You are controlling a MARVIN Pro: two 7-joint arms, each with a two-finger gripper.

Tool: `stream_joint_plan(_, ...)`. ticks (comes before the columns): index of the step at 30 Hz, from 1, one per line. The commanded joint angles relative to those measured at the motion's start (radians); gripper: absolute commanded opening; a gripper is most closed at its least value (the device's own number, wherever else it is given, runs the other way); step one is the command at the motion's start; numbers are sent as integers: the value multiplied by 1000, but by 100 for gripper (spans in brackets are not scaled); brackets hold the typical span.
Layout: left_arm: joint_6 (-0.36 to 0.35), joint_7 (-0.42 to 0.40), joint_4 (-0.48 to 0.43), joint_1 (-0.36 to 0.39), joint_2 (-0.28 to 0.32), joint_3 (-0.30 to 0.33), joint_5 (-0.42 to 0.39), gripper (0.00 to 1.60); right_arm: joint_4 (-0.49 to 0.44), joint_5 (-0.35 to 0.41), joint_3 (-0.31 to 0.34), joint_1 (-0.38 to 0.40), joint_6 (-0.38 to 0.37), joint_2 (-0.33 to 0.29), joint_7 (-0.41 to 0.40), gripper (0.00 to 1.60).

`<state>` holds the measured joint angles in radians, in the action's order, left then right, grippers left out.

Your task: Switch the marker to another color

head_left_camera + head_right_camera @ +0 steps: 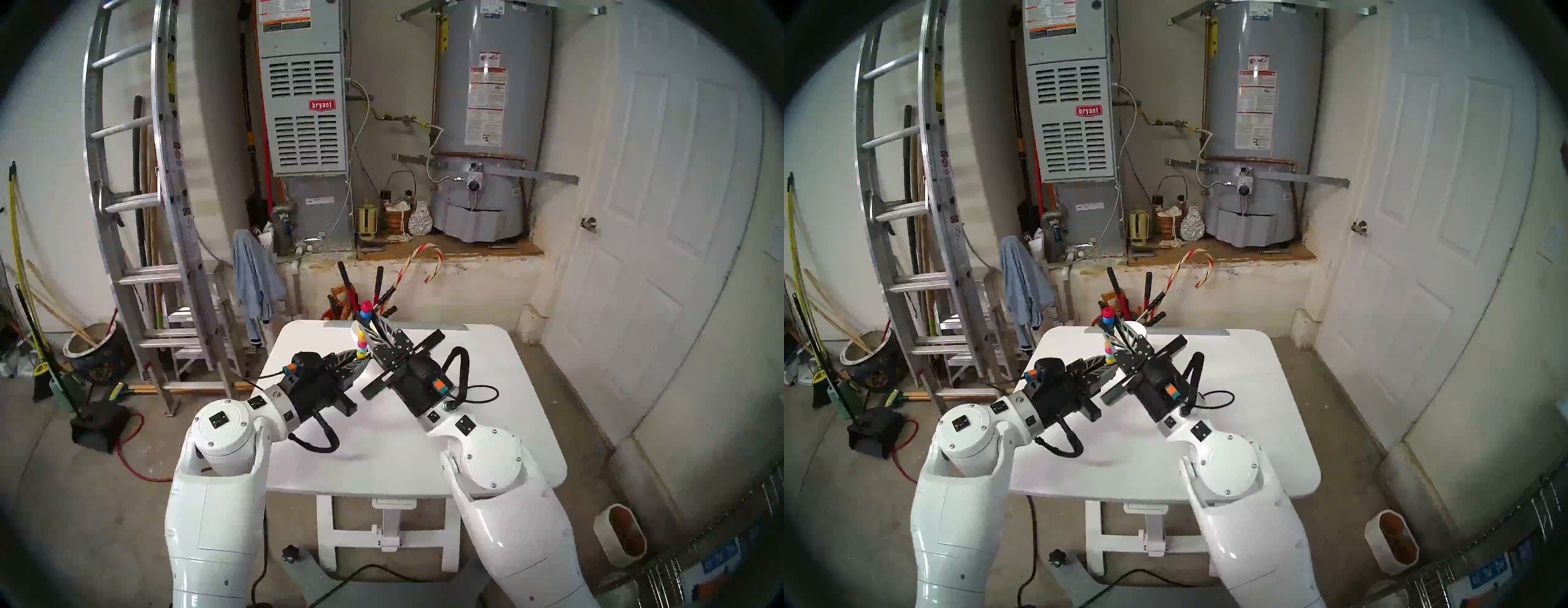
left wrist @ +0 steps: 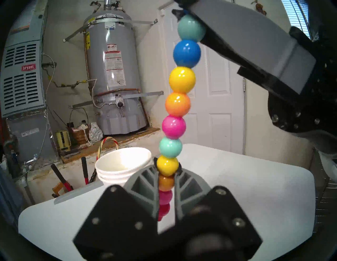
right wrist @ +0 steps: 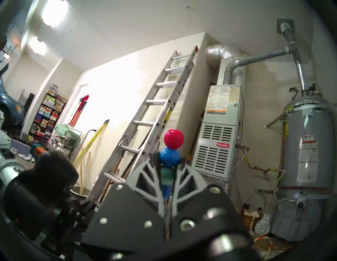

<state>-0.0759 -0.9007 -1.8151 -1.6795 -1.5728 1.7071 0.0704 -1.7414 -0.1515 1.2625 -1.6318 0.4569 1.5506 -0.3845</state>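
Note:
The marker (image 1: 362, 339), a slim stick of teal, blue, yellow, orange, pink and red beads, stands upright above the far part of the white table (image 1: 382, 450). My left gripper (image 1: 359, 358) is shut on its lower beads; in the left wrist view (image 2: 166, 175) yellow, orange and pink beads sit between the fingers. My right gripper (image 1: 370, 320) is shut on its upper part; in the right wrist view (image 3: 168, 164) blue and teal beads are pinched, and a red bead (image 3: 173, 139) sticks out above. The marker also shows in the head right view (image 1: 1108, 344).
A white paper cup (image 2: 124, 164) stands on the table just behind the marker. Beyond the far edge are black- and red-handled tools (image 1: 345, 280) and a striped candy cane (image 1: 424, 259). A ladder (image 1: 140, 204) leans at the left and a door (image 1: 662, 212) is at the right.

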Motion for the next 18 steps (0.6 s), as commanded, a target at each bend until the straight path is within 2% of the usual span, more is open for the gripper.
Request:
stream_joint_plan(1, 45, -5, -59, 23, -9, -21, -4, 0, 11, 3, -2, -2, -26, 1, -4, 0)
stream_joint_plan(5, 55, 3, -39, 20, -11, -30, 14, 0, -9, 24, 2, -3, -37, -4, -14, 0)
stream_joint_plan(6, 58, 6, -35, 20, -12, -30, 18, 0, -14, 24, 3, -5, -41, -4, -13, 14)
stream_joint_plan(7, 61, 10, -29, 22, -12, -31, 23, 0, -20, 30, 5, -6, -47, -5, -16, 14)
stream_joint_plan(9, 63, 13, -20, 26, -15, -28, 26, 0, -29, 44, 8, -9, -57, -2, -18, 60)
stream_joint_plan(10, 65, 15, -17, 28, -15, -27, 27, 0, -33, 45, 10, -9, -60, -3, -20, 131)
stream_joint_plan(11, 67, 17, -15, 29, -15, -26, 27, 0, -35, 42, 10, -7, -61, -6, -24, 80)
stream_joint_plan(13, 70, 19, -13, 29, -14, -26, 27, 0, -40, 48, 13, -10, -67, -4, -28, 160)
stream_joint_plan(18, 69, 22, -12, 27, -12, -23, 23, 0, -56, 73, 24, -17, -66, 3, -24, 160)
